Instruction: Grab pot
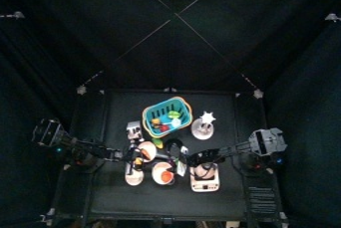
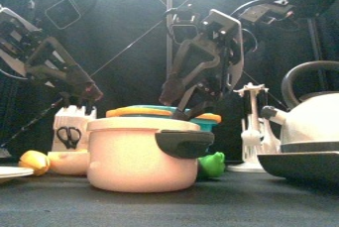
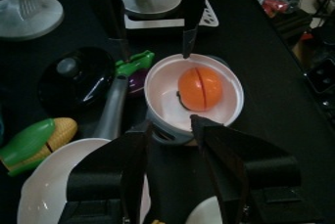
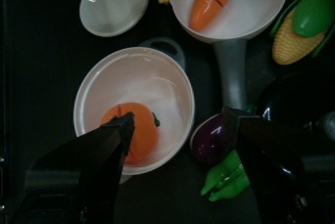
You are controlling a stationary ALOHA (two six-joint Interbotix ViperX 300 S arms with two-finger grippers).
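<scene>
The pot is cream-white with short dark grey side handles. It stands at the table's front in the front view (image 2: 139,157) and shows small in the top view (image 1: 163,175). In the left wrist view the pot (image 3: 164,79) holds an orange food piece (image 3: 201,88). My left gripper (image 3: 183,164) is open just above its near rim. In the right wrist view the pot (image 4: 256,8) lies nearer than a white pan. My right gripper (image 4: 183,155) is open at the pot, with one finger on each side of its rim.
A white kettle (image 2: 311,117) stands to the right of the pot. A green basket (image 1: 170,115) and a white rack (image 1: 204,124) stand behind. A toy corn cob (image 3: 37,140), an eggplant (image 4: 216,135), a green pepper (image 4: 229,181) and a white plate (image 3: 59,184) lie close around the pot.
</scene>
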